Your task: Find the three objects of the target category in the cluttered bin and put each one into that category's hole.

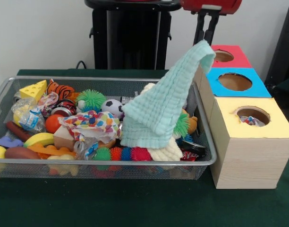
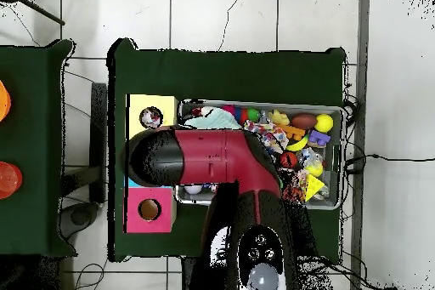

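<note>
On a green tabletop [image 1: 135,203], a wire mesh bin [image 1: 106,163] sits left of three pale wooden boxes. In the nearest box, the yellow-topped hole [image 1: 252,115] already shows a printed wrapper [image 1: 249,120] inside. Near the bin's front, a polka-dot wrapper [image 1: 90,124] lies on the toys; a clear crinkly wrapper [image 1: 31,117] lies at the far left. Both seem left to sort. Farther back, the tool [image 1: 205,41] is pinched shut on a mint knitted cloth [image 1: 158,106], lifted above the bin's right end.
</note>
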You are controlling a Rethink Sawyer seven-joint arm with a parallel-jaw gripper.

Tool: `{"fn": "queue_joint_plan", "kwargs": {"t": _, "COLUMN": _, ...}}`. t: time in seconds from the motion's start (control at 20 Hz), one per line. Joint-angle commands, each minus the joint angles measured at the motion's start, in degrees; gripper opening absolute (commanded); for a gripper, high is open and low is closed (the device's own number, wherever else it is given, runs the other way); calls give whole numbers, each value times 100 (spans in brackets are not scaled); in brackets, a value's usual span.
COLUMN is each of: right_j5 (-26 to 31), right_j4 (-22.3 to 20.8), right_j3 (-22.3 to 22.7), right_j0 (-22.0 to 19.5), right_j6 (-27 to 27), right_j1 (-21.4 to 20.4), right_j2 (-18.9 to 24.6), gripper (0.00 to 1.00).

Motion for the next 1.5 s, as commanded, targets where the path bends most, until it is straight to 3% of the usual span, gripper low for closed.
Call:
{"fn": "queue_joint_plan", "kwargs": {"t": 0.05, "right_j5": -111, "right_j4": 225, "right_j3": 340, "right_j0": -151, "right_j6": 1202, "right_j1": 295, "right_j2": -126, "gripper": 0}}
{"fn": "queue_joint_plan", "kwargs": {"t": 0.75, "right_j5": -573, "right_j4": 378, "right_j3": 534, "right_j0": -431, "right_j6": 800, "right_j1": 351, "right_j2": 42, "gripper": 0}}
{"fn": "queue_joint_plan", "kwargs": {"t": 1.35, "right_j5": -1205, "right_j4": 262, "right_j3": 585, "right_j0": -627, "right_j6": 643, "right_j1": 492, "right_j2": 189, "gripper": 0}}
{"fn": "queue_joint_plan", "kwargs": {"t": 1.4, "right_j5": -1254, "right_j4": 276, "right_j3": 629, "right_j0": -642, "right_j6": 648, "right_j1": 483, "right_j2": 202, "gripper": 100}}
{"fn": "queue_joint_plan", "kwargs": {"t": 1.5, "right_j5": -1283, "right_j4": 281, "right_j3": 672, "right_j0": -641, "right_j6": 659, "right_j1": 463, "right_j2": 204, "gripper": 100}}
